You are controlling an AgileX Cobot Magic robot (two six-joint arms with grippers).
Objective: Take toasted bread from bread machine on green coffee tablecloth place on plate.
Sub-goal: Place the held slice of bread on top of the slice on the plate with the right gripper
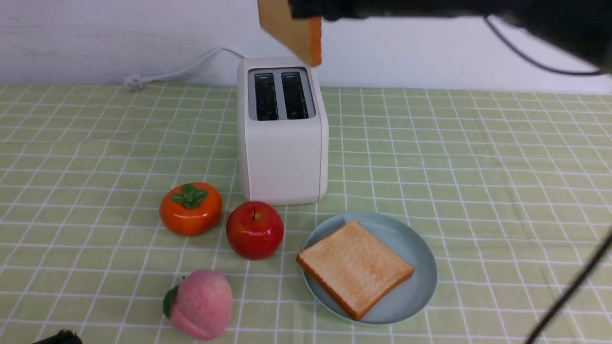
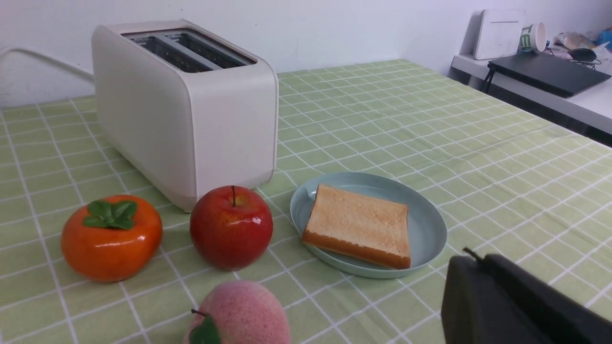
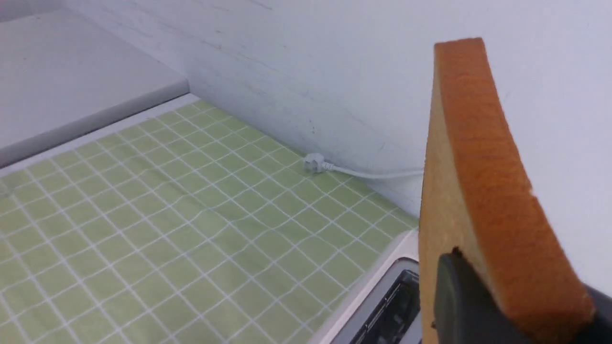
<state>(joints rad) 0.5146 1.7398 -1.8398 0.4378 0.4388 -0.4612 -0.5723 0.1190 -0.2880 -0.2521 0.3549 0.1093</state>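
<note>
The cream bread machine (image 1: 282, 134) stands on the green coffee tablecloth (image 1: 478, 167), and both of its slots look empty. My right gripper (image 1: 303, 12) hangs above the machine's back right corner, shut on one slice of toasted bread (image 1: 294, 31). The right wrist view shows that slice (image 3: 473, 167) edge-on between the dark fingers (image 3: 459, 296), above the slots (image 3: 382, 306). A second slice (image 1: 354, 267) lies flat on the pale blue plate (image 1: 423, 258) in front of the machine. My left gripper (image 2: 471, 267) is shut and empty, raised in front of the fruit.
An orange persimmon (image 1: 190, 208), a red apple (image 1: 255, 229) and a pink peach (image 1: 201, 303) sit left of the plate, in front of the bread machine. The white power cord (image 1: 181, 69) runs along the back wall. A dark cable (image 1: 569, 291) crosses the lower right.
</note>
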